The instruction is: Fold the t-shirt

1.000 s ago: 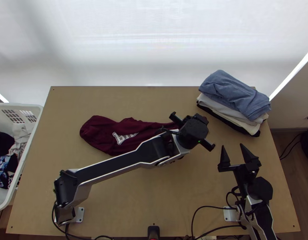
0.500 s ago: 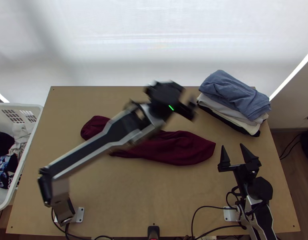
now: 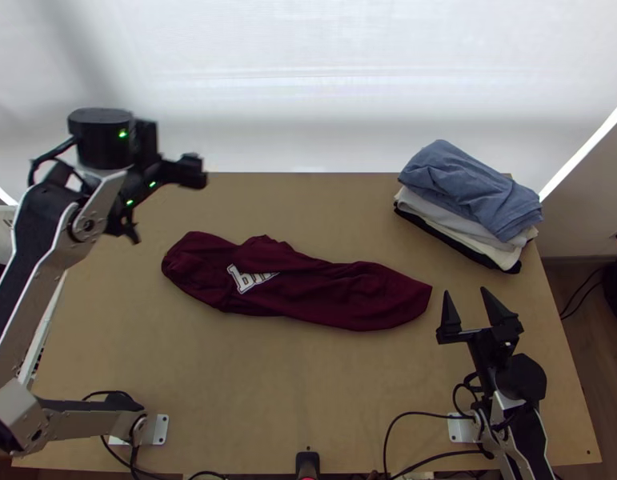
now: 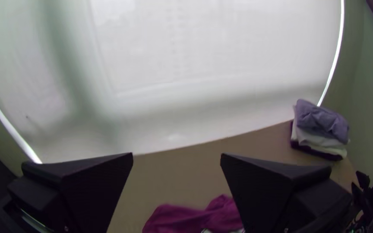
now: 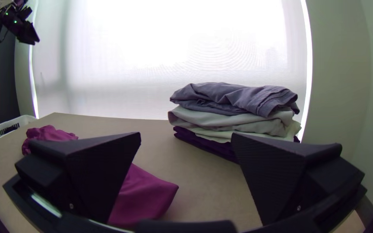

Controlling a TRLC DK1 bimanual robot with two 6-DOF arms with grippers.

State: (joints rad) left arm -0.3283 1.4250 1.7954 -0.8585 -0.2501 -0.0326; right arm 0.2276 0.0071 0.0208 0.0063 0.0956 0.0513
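Left gripper point(image 3: 166, 204): raised high at the table's left side, apart from the cloth. In the left wrist view its two fingers stand wide apart.

Right gripper point(image 3: 466, 293): at the table's right side, fingers well spread, tips near the right end of the t-shirt point(image 3: 340, 292) and apart from it.

T-shirt: dark red, laid across the middle of the table point(image 3: 292, 384) as a long, narrow, rumpled strip. White lettering faces up on its left part; the right end tapers. Number of folds: cannot tell.

Surroundings: stack of folded clothes point(image 3: 468, 188) at the far right corner, blue-grey piece on top, pale pieces between, dark one at the bottom. White basket point(image 5: 20, 121) beyond the table's left edge. Pale screen point(image 3: 308, 80) behind the far edge. Black cables point(image 3: 396, 422) along the near edge.
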